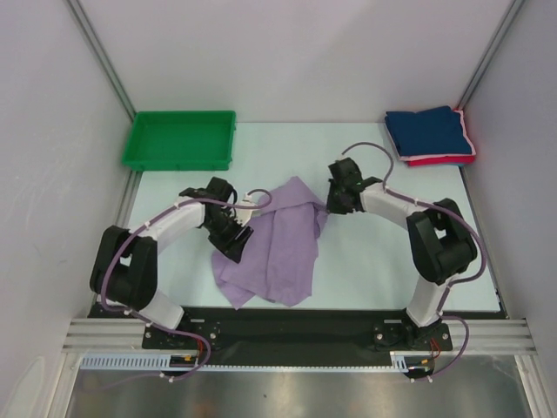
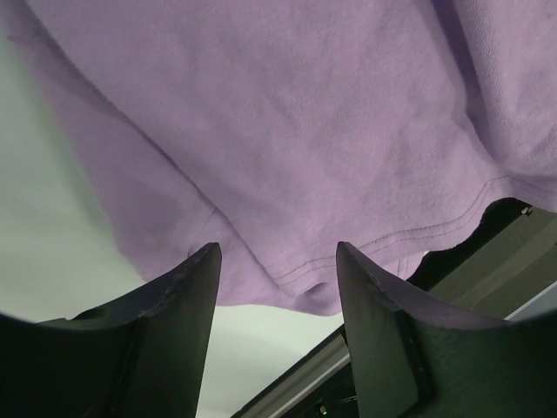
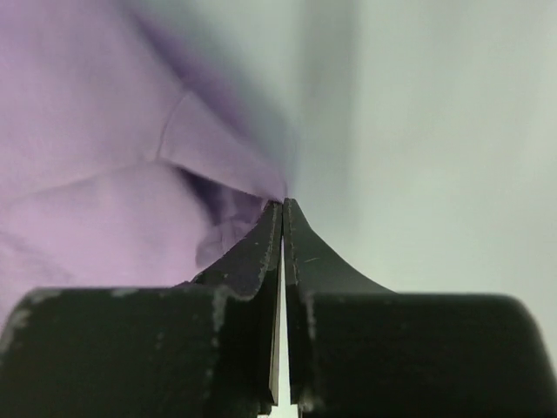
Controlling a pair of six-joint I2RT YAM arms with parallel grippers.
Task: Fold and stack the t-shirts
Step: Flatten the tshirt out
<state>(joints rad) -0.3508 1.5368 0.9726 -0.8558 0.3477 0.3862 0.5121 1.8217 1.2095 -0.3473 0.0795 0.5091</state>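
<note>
The pale lavender t-shirt (image 1: 283,244) lies crumpled on the table between both arms. My left gripper (image 1: 235,235) hovers at its left edge, open, and in the left wrist view the stitched hem (image 2: 383,239) hangs just beyond the gripper (image 2: 278,252) with nothing pinched. My right gripper (image 1: 333,207) is at the shirt's upper right corner. In the right wrist view that gripper (image 3: 283,202) is shut, with a point of lavender cloth (image 3: 218,161) drawn into its tips. At the back right, the navy blue t-shirt (image 1: 431,131) rests folded on top of the folded pink-red t-shirt (image 1: 444,160).
A green plastic tray (image 1: 180,139) stands at the back left of the table. White walls close in the left and right sides. The black base rail (image 1: 278,326) runs along the near edge, just under the shirt's lower hem.
</note>
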